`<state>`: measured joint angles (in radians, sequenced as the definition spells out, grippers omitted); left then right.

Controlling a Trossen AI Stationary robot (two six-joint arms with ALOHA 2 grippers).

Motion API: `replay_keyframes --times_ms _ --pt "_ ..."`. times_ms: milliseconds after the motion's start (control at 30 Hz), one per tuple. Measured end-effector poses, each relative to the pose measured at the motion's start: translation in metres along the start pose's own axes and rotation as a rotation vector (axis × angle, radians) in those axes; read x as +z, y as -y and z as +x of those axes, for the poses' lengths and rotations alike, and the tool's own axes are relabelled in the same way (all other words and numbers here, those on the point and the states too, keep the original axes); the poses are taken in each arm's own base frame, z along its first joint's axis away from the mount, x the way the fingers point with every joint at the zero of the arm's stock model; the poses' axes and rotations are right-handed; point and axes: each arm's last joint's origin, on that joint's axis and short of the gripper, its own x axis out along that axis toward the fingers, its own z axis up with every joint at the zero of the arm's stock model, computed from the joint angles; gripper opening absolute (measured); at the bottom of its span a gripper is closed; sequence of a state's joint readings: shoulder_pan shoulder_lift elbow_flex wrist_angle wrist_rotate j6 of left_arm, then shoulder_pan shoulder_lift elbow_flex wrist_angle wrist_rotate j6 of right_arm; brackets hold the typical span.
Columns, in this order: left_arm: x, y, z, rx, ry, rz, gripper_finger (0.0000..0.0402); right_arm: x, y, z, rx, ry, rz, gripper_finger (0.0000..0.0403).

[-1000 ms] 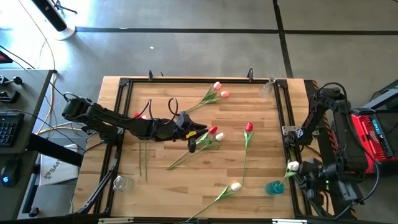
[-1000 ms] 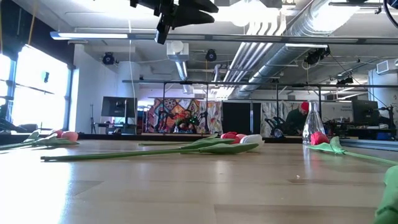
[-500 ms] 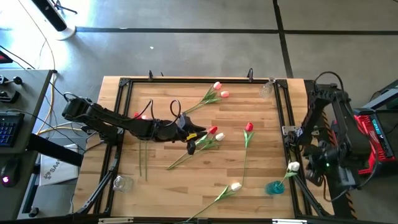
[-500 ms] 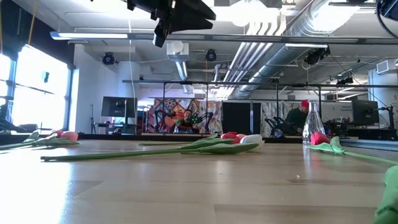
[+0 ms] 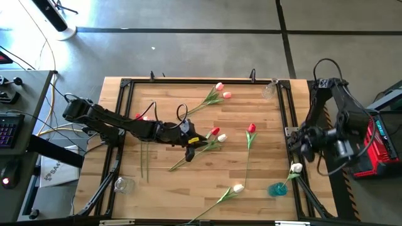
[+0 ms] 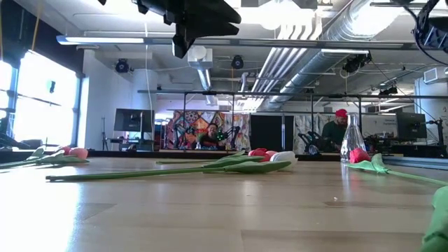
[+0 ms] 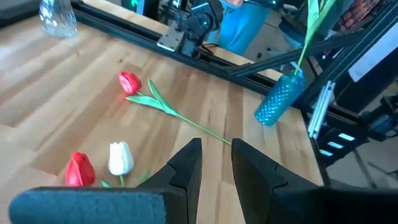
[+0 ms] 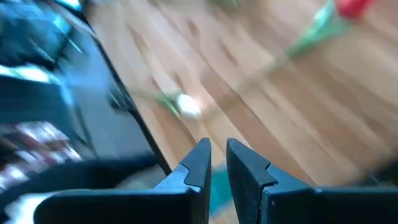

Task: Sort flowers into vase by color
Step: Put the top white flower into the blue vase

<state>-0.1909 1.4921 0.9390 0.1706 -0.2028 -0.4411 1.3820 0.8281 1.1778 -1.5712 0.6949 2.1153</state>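
Tulips lie scattered on the wooden table [image 5: 157, 188]: a pink and red pair [image 5: 218, 93] at the far side, a single red one [image 5: 251, 128], a red and white pair [image 5: 217, 134] in the middle, and a white one [image 5: 237, 188] near the front. Another white tulip [image 5: 295, 167] stands by its stem in a teal vase [image 5: 276, 188]. My left gripper [image 5: 190, 150] hovers shut above the middle pair's stems; its wrist view shows that pair [image 7: 120, 157] just ahead of the gripper [image 7: 214, 155]. My right gripper [image 5: 301, 144], shut [image 8: 216, 155], hangs over the table's right rail.
A clear glass vase [image 5: 269, 91] stands at the far right corner and another [image 5: 124, 184] at the near left. More tulips with a red head [image 5: 138, 116] lie under my left arm. Black rails [image 5: 286, 113] frame the table. A person [image 6: 340, 126] is in the room behind.
My right gripper has drawn away from the teal vase, rising and moving toward the far edge along the right rail. The white tulip has stayed in the vase. My left gripper has hardly moved.
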Motion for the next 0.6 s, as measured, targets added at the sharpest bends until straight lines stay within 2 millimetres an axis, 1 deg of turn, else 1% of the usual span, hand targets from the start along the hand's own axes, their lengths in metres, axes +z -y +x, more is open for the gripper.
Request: replay_keyframes --times_ms 167,300,467,600 --pt "-0.001 0.0 0.0 -0.012 -0.017 -0.055 0.0074 0.027 0.008 -0.009 0.174 0.254 0.068 0.0039" --pt "-0.005 0.001 0.0 -0.001 -0.046 -0.029 0.0074 0.043 0.017 -0.016 0.246 0.392 0.093 0.0039" --pt "-0.01 -0.007 -0.001 0.072 -0.103 0.028 0.0074 0.048 0.017 -0.017 0.242 0.491 0.096 0.0039" --pt "-0.01 -0.015 0.001 0.061 -0.143 0.03 0.0074 0.048 0.009 -0.015 0.222 0.524 0.073 0.0039"
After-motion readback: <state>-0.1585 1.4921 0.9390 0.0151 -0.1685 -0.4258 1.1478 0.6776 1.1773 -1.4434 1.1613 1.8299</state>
